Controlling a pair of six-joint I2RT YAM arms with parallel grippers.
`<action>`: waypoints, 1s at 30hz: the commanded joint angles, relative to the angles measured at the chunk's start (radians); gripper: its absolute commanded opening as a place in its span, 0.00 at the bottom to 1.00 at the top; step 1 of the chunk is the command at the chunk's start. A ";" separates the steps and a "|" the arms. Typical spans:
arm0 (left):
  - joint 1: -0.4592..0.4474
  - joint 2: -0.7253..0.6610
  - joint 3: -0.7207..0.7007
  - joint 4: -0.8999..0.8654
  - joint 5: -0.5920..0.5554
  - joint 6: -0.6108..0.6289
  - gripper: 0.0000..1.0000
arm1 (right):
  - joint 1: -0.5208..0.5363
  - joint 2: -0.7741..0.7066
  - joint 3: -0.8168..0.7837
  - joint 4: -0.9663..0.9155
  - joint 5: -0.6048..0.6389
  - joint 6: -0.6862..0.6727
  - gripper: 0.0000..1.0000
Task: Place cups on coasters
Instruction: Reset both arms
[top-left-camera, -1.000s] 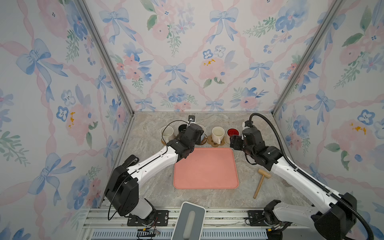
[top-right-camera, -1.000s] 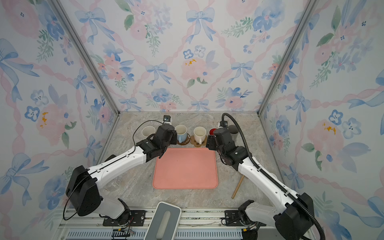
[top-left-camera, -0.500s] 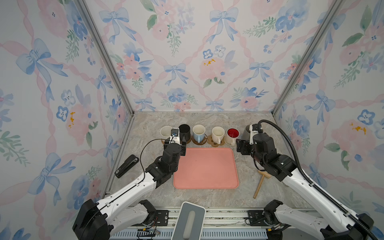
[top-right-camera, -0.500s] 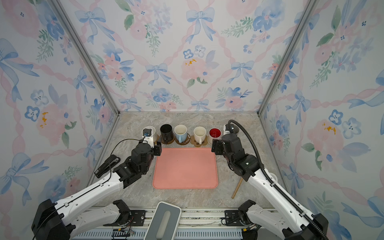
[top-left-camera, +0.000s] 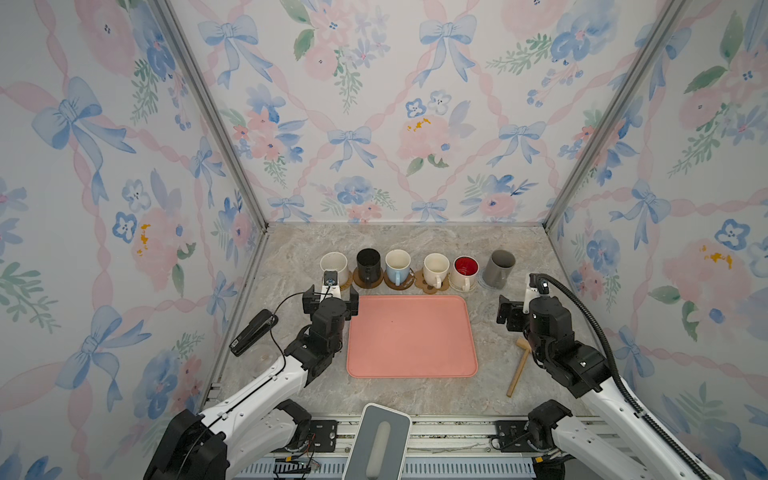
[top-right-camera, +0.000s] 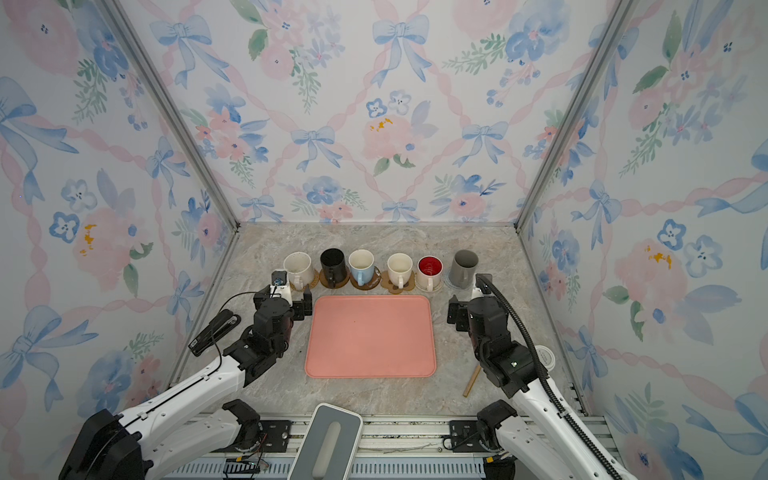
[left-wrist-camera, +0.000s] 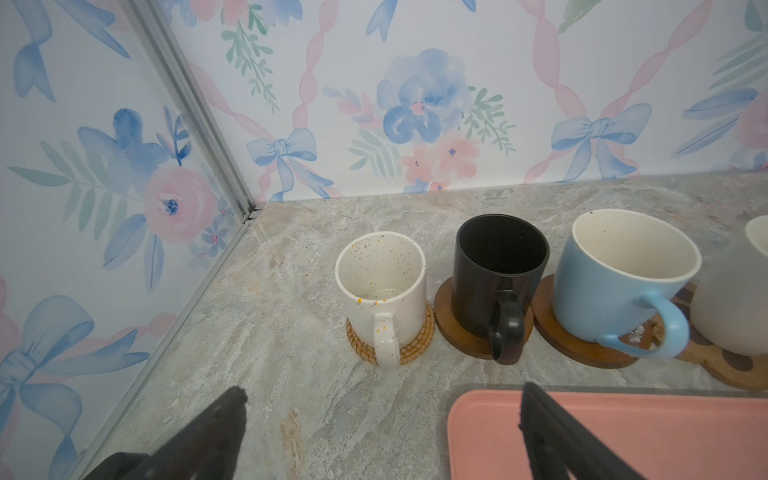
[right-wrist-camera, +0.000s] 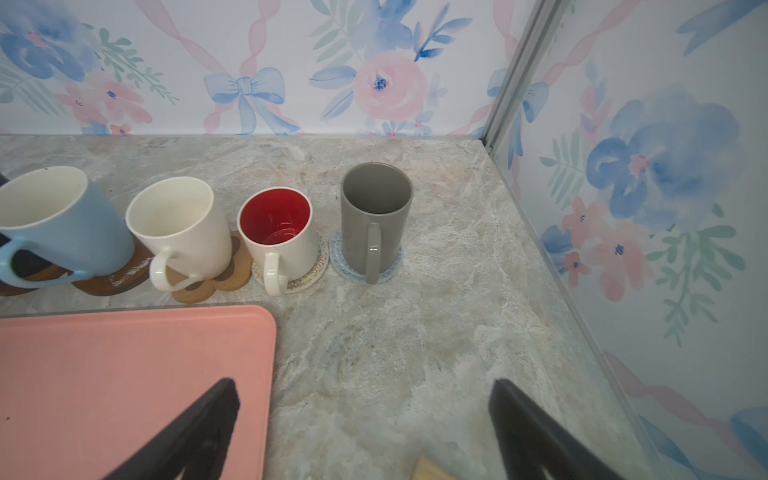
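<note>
Both arms have pulled back from the mug row, and both pincers have spread wider than a second ago. Some things are hard to read. The black mug (left-wrist-camera: 498, 266) is too dark inside to judge, and the paw-print coaster (right-wrist-camera: 216, 286) is mostly covered. A wooden mallet (top-left-camera: 517, 370) beside the right arm shows only a cut-off corner in the right wrist view.

Straight ahead of the left pincer (left-wrist-camera: 382, 395), the speckled cream mug (left-wrist-camera: 380, 282) stands on the tan rattan coaster (left-wrist-camera: 415, 349), bare inside. To that pincer's right, the black mug sits on a brown round coaster (left-wrist-camera: 457, 328) and the light-blue mug (left-wrist-camera: 615, 278) on another.

Ahead of the right pincer (right-wrist-camera: 363, 386), the grey mug (right-wrist-camera: 376, 208) stands on the light-blue woven coaster (right-wrist-camera: 390, 270). Leftward of it, the red-lined mug (right-wrist-camera: 282, 237) sits on the cream woven coaster (right-wrist-camera: 313, 270) and the plain cream mug (right-wrist-camera: 183, 224) on the paw-print one. All three are bare inside.

Both pincers are spread wide, holding and touching nothing. The pink tray (right-wrist-camera: 124, 374) lies between them.
</note>
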 joint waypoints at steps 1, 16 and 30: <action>0.043 -0.017 -0.032 0.051 0.032 0.027 0.98 | -0.070 0.005 -0.083 0.133 -0.005 -0.051 0.97; 0.268 -0.008 -0.206 0.309 0.202 0.032 0.98 | -0.255 0.286 -0.220 0.563 -0.227 -0.208 0.97; 0.370 0.232 -0.277 0.615 0.294 0.047 0.98 | -0.357 0.538 -0.277 0.933 -0.364 -0.192 0.99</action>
